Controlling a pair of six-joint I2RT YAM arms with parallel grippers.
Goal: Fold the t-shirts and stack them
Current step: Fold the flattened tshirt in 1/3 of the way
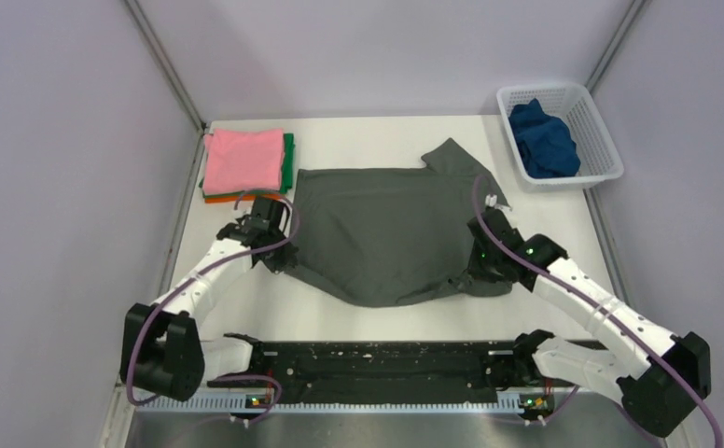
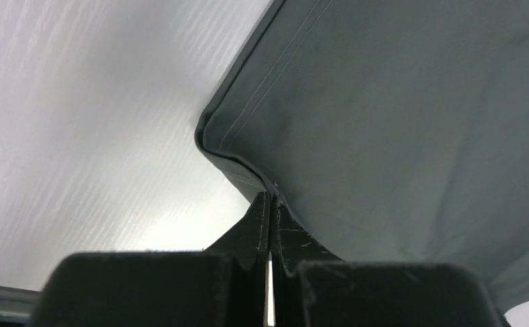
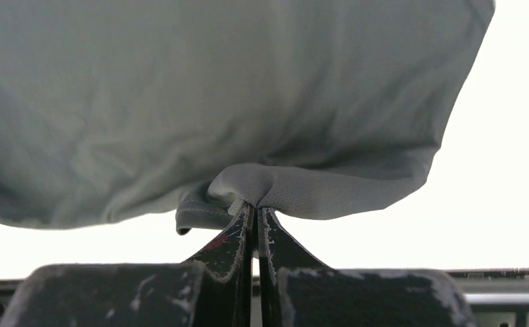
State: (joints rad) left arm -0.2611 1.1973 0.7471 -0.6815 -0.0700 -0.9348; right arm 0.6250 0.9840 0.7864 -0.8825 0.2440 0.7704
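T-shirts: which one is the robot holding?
The dark grey t-shirt, pinched by left gripper and right gripper. Pink t-shirt tops the stack; blue t-shirt lies in the basket.

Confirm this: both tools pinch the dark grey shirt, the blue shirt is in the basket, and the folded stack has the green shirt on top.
Wrong about what is on top: the top external view shows the pink shirt there, the green shirt peeking out beneath. The rest holds: left tool and right tool pinch the dark grey shirt; blue shirt in the basket.

Grey tee (image 1: 386, 233) spread centre; folded stack (image 1: 243, 161) far left.
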